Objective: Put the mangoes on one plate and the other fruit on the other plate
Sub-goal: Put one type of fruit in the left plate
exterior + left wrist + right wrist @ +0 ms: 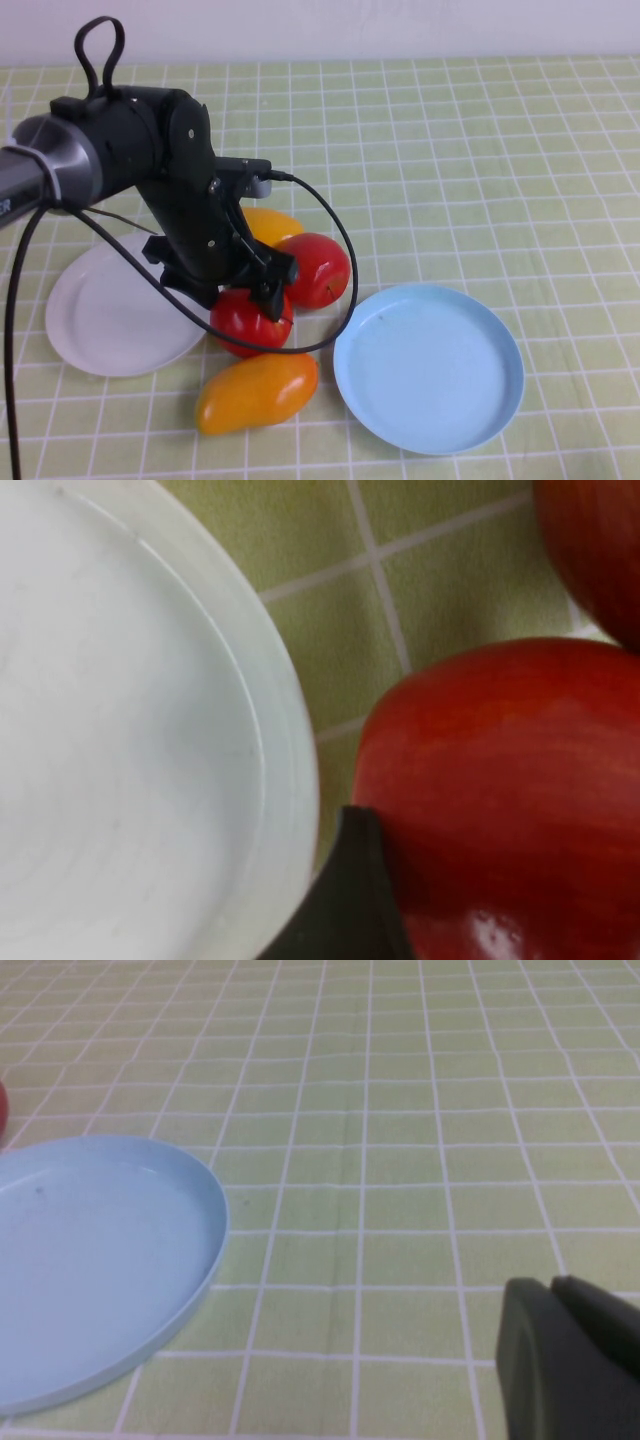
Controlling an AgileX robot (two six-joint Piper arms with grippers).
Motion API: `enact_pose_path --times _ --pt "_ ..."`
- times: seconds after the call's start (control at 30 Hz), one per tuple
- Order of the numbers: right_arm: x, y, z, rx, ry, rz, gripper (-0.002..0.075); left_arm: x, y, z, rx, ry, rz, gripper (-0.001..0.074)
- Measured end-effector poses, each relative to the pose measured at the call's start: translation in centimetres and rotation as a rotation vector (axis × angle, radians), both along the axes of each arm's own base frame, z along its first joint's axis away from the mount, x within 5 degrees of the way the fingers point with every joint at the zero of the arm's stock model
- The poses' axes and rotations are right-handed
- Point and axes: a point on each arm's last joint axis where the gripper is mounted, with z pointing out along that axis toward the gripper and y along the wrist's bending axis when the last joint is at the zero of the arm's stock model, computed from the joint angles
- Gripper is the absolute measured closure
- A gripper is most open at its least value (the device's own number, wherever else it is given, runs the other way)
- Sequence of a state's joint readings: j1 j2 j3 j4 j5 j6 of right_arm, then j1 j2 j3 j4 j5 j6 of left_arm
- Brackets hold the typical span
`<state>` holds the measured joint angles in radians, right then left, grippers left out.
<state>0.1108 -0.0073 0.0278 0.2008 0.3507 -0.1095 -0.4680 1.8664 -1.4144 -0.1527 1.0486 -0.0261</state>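
My left gripper (247, 296) reaches down over the fruit cluster and is shut on the nearer red apple (250, 322) (500, 800), which sits just right of the white plate (105, 320) (120, 730). One black finger (350, 905) presses the apple's side; the other is hidden. The second apple (318, 268) (600, 550) lies just behind. One mango (255, 392) lies in front, the other mango (272, 224) is partly hidden behind the arm. The light blue plate (428, 365) (90, 1260) holds nothing. My right gripper (552, 1295) hovers shut over bare cloth right of the blue plate.
A green checked cloth (480, 170) covers the table. The left arm's black cable (340, 250) loops over the farther apple toward the blue plate's rim. The right arm does not show in the high view.
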Motion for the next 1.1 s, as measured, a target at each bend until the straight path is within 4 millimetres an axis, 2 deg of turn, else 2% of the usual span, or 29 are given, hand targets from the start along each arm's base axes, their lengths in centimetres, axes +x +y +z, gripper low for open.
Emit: enact_pose_path --times 0.07,0.17,0.4,0.5,0.63,0.8,0.97,1.1 --pt "0.0 0.0 0.0 0.000 0.000 0.000 0.0742 0.0 0.0 0.0 0.000 0.000 0.000 0.0174" --pt "0.0 0.0 0.0 0.000 0.000 0.000 0.0742 -0.1 0.0 1.4 -0.012 -0.020 -0.003 0.0174" --pt "0.0 0.0 0.0 0.000 0.000 0.000 0.0743 -0.9 1.2 8.5 0.022 -0.155 -0.039 0.0174" --pt "0.0 0.0 0.0 0.000 0.000 0.000 0.0743 -0.5 2.5 9.6 0.058 -0.196 -0.020 0.0174" --pt "0.0 0.0 0.0 0.000 0.000 0.000 0.0742 0.4 5.2 9.1 0.094 -0.180 0.048 0.0174" --pt "0.0 0.0 0.0 0.000 0.000 0.000 0.0742 0.4 8.5 6.2 0.172 -0.089 0.115 0.0174" --pt "0.0 0.0 0.0 0.000 0.000 0.000 0.0742 -0.2 10.3 4.1 0.214 -0.012 0.144 0.0174" --pt "0.0 0.0 0.0 0.000 0.000 0.000 0.0742 -0.4 10.8 3.4 0.228 0.012 0.135 0.0174"
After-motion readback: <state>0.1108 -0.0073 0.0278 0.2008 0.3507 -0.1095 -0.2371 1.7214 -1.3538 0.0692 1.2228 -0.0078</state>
